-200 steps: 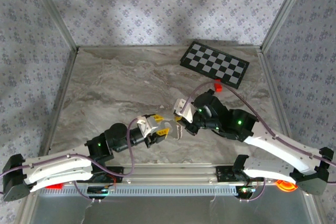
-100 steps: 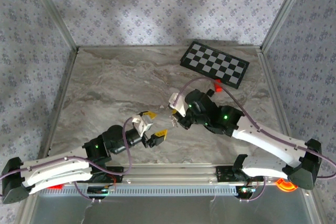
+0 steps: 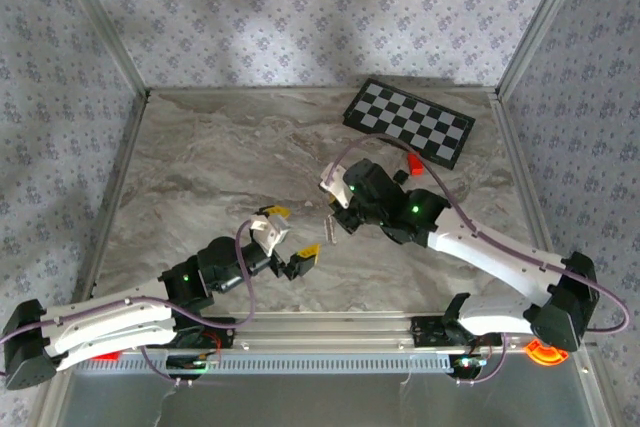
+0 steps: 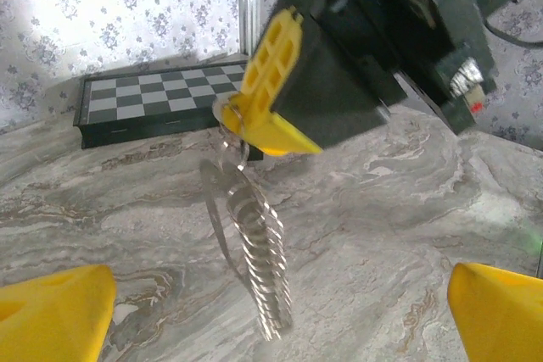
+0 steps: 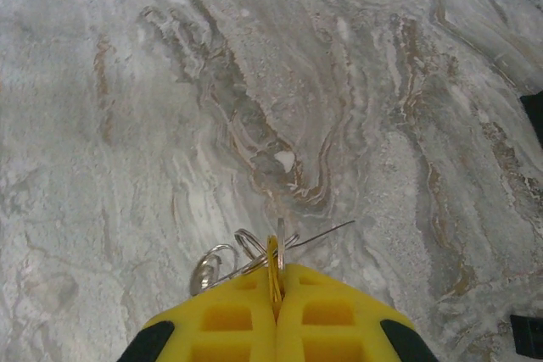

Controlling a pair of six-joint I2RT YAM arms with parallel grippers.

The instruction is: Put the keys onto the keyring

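Note:
My right gripper (image 3: 335,217) hangs above the marble table (image 3: 220,157), shut on the thin wire keyring (image 5: 254,252). In the left wrist view its yellow fingers (image 4: 270,82) pinch the top of the keyring (image 4: 216,209), and the silvery keys (image 4: 259,264) dangle below in a blurred cluster just over the table. From above, the keys (image 3: 328,226) show as a small glint under the right gripper. My left gripper (image 3: 291,234) sits a short way to the lower left, open wide, with nothing between its yellow fingertips (image 4: 51,315). It touches neither keys nor keyring.
A black-and-white checkerboard (image 3: 408,123) lies at the back right, with a small red block (image 3: 415,165) at its near corner. Patterned walls and metal frame posts close in the table on three sides.
My left gripper has opened and stayed about where it was. My right arm has shifted left and a little farther back, carrying the keyring and keys.

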